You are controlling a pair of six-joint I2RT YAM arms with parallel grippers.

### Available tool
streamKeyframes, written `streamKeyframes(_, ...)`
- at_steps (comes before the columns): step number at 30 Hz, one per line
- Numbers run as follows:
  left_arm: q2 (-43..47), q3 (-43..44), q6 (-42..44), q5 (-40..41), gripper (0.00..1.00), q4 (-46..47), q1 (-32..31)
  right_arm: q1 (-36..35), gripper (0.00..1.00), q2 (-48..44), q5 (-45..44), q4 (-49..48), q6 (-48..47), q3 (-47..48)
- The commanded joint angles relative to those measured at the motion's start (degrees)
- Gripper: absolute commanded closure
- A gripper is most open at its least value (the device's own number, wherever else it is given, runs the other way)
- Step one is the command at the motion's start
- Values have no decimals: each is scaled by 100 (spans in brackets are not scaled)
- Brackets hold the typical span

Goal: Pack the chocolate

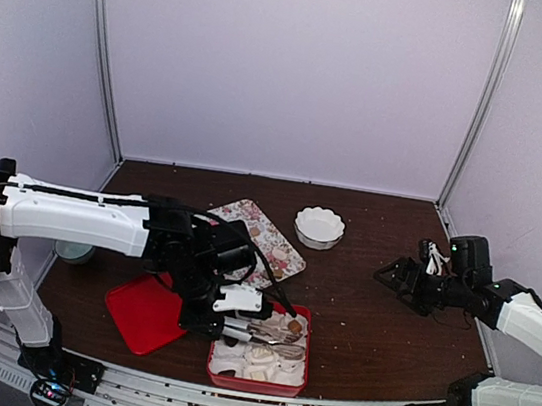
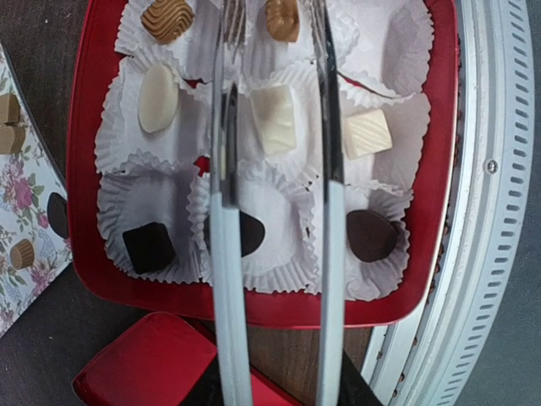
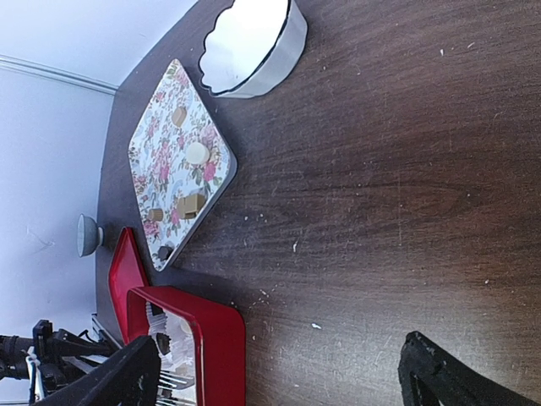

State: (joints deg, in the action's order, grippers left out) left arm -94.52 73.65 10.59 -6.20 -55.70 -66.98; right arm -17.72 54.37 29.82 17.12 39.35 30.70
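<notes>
In the left wrist view the red box (image 2: 254, 306) is lined with white paper cups that hold chocolate: tan pieces (image 2: 167, 19) at the far row, pale ones (image 2: 273, 118) in the middle, dark ones (image 2: 372, 234) nearest. My left gripper (image 2: 277, 391) is shut on long metal tongs (image 2: 226, 254) that reach over the box. A tan piece (image 2: 282, 17) lies in its cup between the spread tong tips, untouched. More chocolate (image 3: 196, 153) lies on the flowered tray (image 3: 161, 139). My right gripper (image 3: 279, 381) stands open above bare table at the right.
The red lid (image 1: 140, 311) lies left of the box (image 1: 255, 387). A white fluted bowl (image 1: 318, 227) stands to the right of the tray (image 1: 268, 235), and a small grey bowl (image 1: 74, 252) sits at the far left. The metal rail (image 2: 482, 211) runs just in front of the box.
</notes>
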Motion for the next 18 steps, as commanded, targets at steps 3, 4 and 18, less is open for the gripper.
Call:
streamKeyframes(3, 211, 105, 27, -34, 66, 34, -21, -21, 0, 60, 2, 18, -14, 19)
streamKeyframes(4, 271, 79, -4, -26, 66, 25, -13, -21, 0, 85, 10, -7, -12, 26)
streamKeyframes(18, 979, 179, -571, 182, 65, 61, 1691, -21, 0, 432, 54, -170, -39, 280)
